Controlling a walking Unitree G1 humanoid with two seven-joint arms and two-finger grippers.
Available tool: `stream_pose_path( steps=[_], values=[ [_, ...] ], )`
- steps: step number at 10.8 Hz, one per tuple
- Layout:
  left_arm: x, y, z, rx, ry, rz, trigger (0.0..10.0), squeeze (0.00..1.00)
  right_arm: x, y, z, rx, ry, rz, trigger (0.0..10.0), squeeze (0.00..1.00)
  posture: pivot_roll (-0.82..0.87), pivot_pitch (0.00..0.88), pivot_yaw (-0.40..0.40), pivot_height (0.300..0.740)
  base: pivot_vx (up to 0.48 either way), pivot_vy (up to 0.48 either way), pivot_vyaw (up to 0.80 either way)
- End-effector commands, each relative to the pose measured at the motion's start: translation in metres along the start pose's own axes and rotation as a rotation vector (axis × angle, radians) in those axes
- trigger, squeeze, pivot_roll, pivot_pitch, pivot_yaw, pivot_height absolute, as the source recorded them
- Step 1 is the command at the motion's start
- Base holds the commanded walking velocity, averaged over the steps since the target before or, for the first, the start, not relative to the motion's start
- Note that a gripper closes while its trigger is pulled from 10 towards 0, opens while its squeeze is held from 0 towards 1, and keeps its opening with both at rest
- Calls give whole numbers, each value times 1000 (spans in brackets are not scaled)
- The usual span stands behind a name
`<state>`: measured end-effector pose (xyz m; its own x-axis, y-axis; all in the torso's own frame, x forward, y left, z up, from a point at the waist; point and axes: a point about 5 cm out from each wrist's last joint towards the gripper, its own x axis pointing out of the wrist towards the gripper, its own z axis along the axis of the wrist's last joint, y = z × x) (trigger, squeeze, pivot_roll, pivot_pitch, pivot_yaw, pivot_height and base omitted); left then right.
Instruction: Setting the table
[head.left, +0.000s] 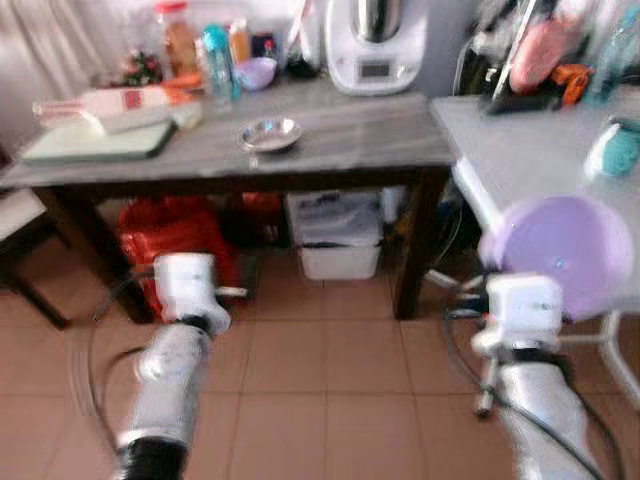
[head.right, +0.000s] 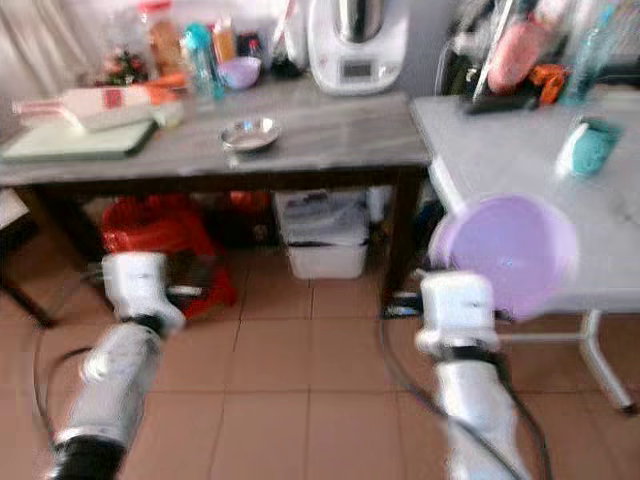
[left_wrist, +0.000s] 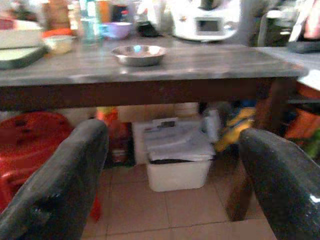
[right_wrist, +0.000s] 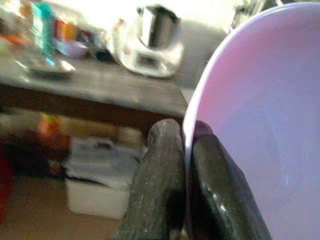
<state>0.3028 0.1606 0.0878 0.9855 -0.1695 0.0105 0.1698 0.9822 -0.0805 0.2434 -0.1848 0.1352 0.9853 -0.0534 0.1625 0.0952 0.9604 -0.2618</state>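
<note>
The right gripper (right_wrist: 182, 200) holds a lilac bowl (head.left: 560, 250) by its rim, the two black fingers (right_wrist: 157, 190) pinched together on the bowl's wall, one inside and one outside. The bowl stands tilted on edge beyond the fingers, in the air over the near edge of the white table (head.left: 530, 150). The left gripper (left_wrist: 172, 185) is raised over the tiled floor (head.left: 330, 400) with its fingers (left_wrist: 60, 185) spread wide apart, nothing between them. Well beyond those fingers stands the dark wooden table (head.left: 350, 140) (cluttered at the back), with a small steel dish (head.left: 271, 133) on it.
</note>
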Motion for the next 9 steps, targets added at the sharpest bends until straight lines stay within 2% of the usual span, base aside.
stream_pose_path(
  steps=[1, 9],
  values=[
    [0, 9, 3, 26, -4, 15, 10000, 0, 3, 4, 7, 16, -37, 9, 10000, 0, -15, 0, 71, 740, 0, 480, 0],
    [5, 2, 2, 35, -9, -2, 10000, 0, 6, 2, 9, -2, -55, 14, 10000, 0, -24, 0, 65, 740, 0, 480, 0]
  ],
)
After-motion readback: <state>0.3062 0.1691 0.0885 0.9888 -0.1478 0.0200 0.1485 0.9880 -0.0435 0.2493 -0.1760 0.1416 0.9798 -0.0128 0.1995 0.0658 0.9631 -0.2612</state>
